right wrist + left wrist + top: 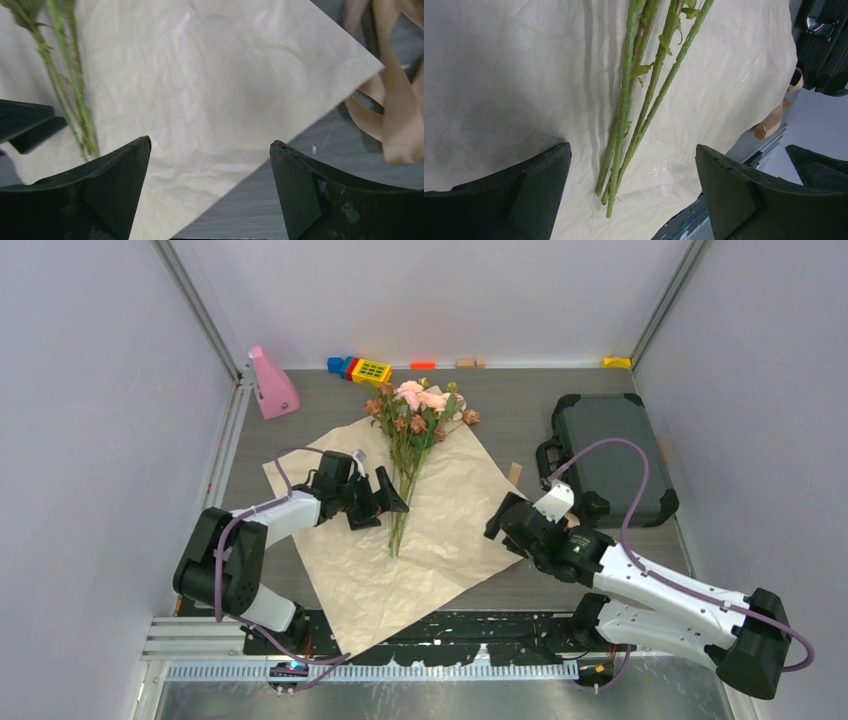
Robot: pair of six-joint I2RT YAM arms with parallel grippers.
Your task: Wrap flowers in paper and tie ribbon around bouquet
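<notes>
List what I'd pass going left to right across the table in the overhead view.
pink cone-shaped object → flowers → right gripper → black carry case. The paper, the ribbon, the left gripper and the small toy blocks overlap these, so they are left out.

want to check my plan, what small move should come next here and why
Probably lower the right tool onto the paper's right edge and pinch it. The paper lies flat with the flowers resting on it, unwrapped; this tool is open, right above that edge, so folding it over the stems looks like the next step.
</notes>
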